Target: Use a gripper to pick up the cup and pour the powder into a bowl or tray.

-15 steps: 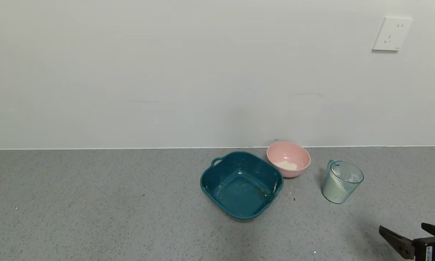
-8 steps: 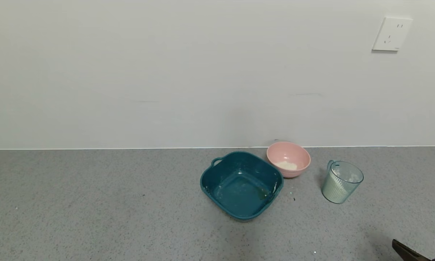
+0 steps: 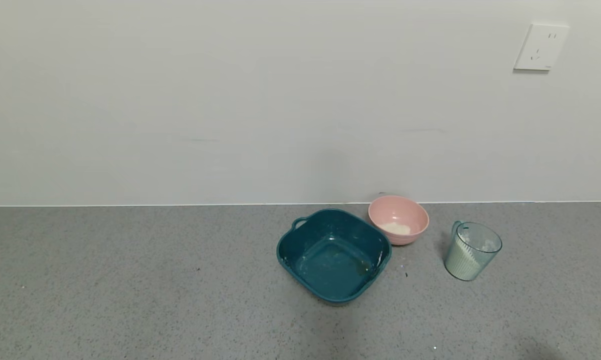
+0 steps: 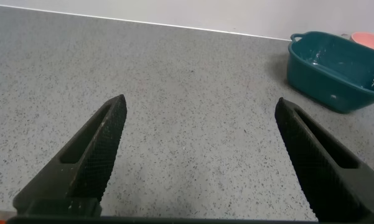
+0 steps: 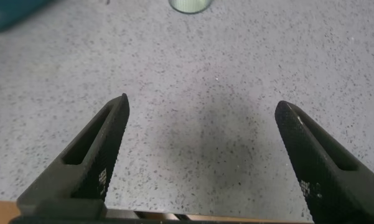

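Note:
The ribbed blue-green cup (image 3: 471, 250) stands upright on the grey counter at the right, with white powder (image 3: 468, 252) clinging inside it. Its base shows at the edge of the right wrist view (image 5: 190, 5). The pale pink bowl (image 3: 399, 218) sits to the cup's left near the wall and holds a small heap of white powder (image 3: 395, 228). My right gripper (image 5: 201, 112) is open and empty over bare counter, well short of the cup. My left gripper (image 4: 201, 112) is open and empty over bare counter far to the left. Neither gripper shows in the head view.
A dark teal squarish tray (image 3: 334, 255) with handles sits beside the pink bowl; it also shows in the left wrist view (image 4: 333, 70). The wall runs behind the counter, with a socket (image 3: 541, 46) at upper right. A little powder is spilled near the tray.
My right gripper has drawn back toward me, out of the head view's lower right corner. The cup, bowl and tray have not moved.

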Available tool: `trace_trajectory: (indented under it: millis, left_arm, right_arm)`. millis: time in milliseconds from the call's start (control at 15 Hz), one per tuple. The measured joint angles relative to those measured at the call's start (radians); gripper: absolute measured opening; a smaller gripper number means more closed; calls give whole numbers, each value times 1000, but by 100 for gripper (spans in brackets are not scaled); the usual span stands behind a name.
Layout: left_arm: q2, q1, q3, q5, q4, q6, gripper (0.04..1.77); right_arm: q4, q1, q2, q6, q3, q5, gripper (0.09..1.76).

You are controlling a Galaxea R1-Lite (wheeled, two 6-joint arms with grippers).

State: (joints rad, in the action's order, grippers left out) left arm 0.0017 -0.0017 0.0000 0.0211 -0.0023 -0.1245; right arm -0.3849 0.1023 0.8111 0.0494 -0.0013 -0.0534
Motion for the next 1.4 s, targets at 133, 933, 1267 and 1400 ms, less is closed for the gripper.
trace_trajectory:
  millis: [133,933,1267,1400]
  left_arm:
    - [0,0,0,0,0,0,172]
    - [0,0,0,0,0,0,172]
    - [0,0,0,0,0,0,172]
    - [0,0,0,0,0,0,172]
  right_arm:
    - [22,-33,-76,0,1,55,170]
    - [187,-85,-603,-9,1,53,170]
    - [246,-91,-747,-44,0,50,170]
    - [307,-91,-784,-47,1,56,170]
